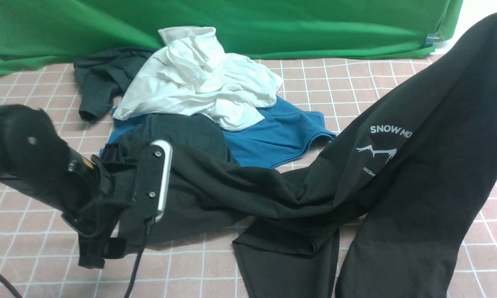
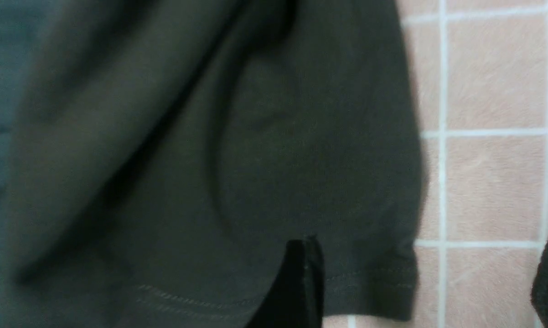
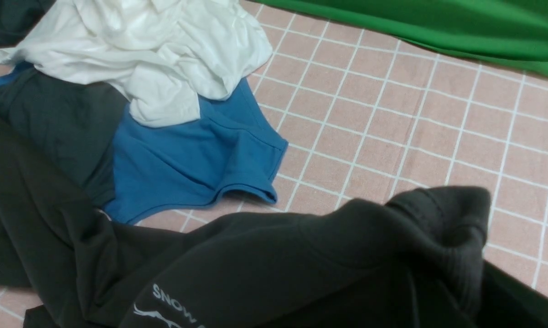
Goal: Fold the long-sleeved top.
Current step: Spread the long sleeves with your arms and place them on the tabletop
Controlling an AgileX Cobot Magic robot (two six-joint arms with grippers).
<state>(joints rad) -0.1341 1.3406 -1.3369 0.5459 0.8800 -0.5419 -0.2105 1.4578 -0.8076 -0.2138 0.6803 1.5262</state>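
Looks soft, limp, heavy. Large black fleece long-sleeved top (image 1: 418, 198)—hoisted high at right, trailing left over the pink checked bench (image 1: 356, 78). Best pinched at ribbed cuff or hem. Seems clamped in the unseen right hand; left hand (image 2: 426, 255) spread apart over dark cloth. Counted: 1 top, 1 crumpled white shirt (image 1: 199, 78), 1 blue garment (image 1: 281, 132), 1 dark grey-green tee (image 1: 103, 78) — 4 garments.
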